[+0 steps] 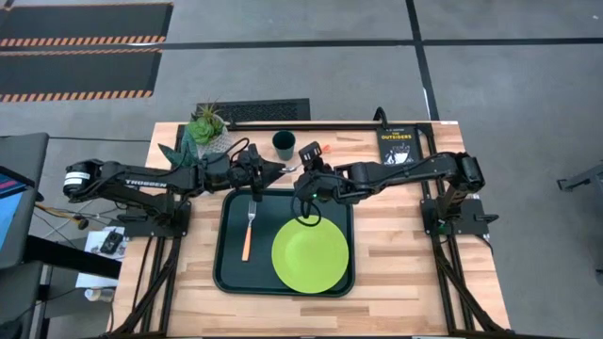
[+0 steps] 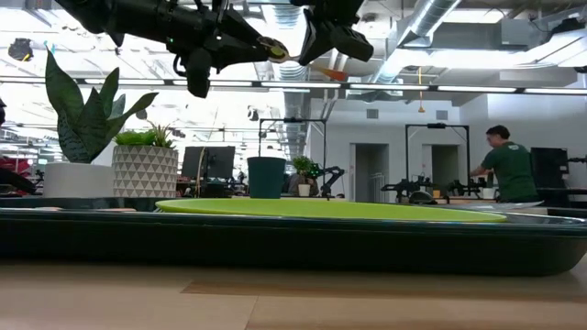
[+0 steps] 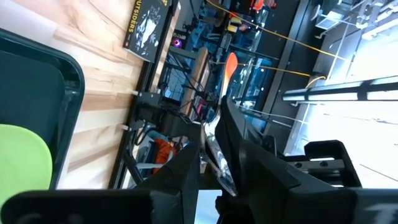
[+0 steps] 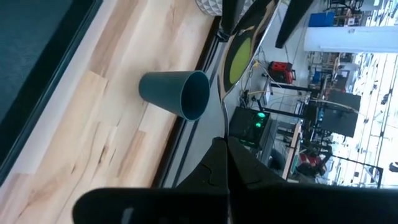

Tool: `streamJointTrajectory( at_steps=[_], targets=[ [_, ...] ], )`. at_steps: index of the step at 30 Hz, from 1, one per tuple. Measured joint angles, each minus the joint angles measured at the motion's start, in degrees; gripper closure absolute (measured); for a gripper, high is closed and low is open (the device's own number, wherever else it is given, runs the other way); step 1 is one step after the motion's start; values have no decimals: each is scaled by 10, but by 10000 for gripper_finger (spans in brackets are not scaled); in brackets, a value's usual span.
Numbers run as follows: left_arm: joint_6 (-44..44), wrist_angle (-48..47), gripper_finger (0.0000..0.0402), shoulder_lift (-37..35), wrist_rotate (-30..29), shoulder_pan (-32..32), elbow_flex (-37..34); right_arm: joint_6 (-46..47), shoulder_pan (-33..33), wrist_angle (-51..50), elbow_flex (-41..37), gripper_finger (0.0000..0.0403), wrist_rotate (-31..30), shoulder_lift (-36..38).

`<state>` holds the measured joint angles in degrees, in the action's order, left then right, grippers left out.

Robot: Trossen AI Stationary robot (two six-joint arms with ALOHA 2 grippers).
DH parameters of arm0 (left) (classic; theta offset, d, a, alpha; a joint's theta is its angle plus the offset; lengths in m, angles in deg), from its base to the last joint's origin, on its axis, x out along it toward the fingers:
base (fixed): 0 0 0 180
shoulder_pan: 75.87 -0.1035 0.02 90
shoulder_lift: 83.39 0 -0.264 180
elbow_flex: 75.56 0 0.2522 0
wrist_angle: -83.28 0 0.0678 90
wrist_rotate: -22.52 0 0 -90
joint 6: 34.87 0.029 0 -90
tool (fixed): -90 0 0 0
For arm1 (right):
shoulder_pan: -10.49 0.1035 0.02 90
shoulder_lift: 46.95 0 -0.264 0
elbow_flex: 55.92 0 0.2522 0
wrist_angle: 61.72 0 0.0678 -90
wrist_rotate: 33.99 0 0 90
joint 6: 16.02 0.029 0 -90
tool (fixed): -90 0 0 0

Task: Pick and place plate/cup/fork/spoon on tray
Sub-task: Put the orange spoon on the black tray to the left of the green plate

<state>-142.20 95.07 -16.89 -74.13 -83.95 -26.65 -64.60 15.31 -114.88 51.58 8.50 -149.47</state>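
Table fills the centre of the high view, light wood. Tray, dark green, sits at centre-bottom of that frame; in the low view its rim spans the whole width.

Plate, lime green, lies in the tray's lower-right part; low view shows it flat above the rim.

Fork lies in the tray's left part, tines toward frame top, orange handle toward bottom.

Cup stands on the table just above the tray, upper centre; right wrist view shows it on bare wood, apart from the tray.

Spoon is held in the air between both arms, above the tray's top edge, w/ orange handle end toward the right arm. Left gripper has its jaws pinching the bowl end; left wrist view shows the spoon between the fingers. Right gripper is at the handle side, jaws pressed onto the spoon's stem.

Potted plant upper left, book upper right. A person stands far right in the low view.
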Motion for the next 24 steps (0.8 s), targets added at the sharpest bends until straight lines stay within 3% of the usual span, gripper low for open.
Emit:
streamJointTrajectory(
  at_steps=[15,24],
  targets=[
    [4,22,306,0,9,0,0,0,-9,0,0,400,14,0],
    [6,16,346,0,14,0,0,-10,-8,0,0,400,11,0]
  ],
)
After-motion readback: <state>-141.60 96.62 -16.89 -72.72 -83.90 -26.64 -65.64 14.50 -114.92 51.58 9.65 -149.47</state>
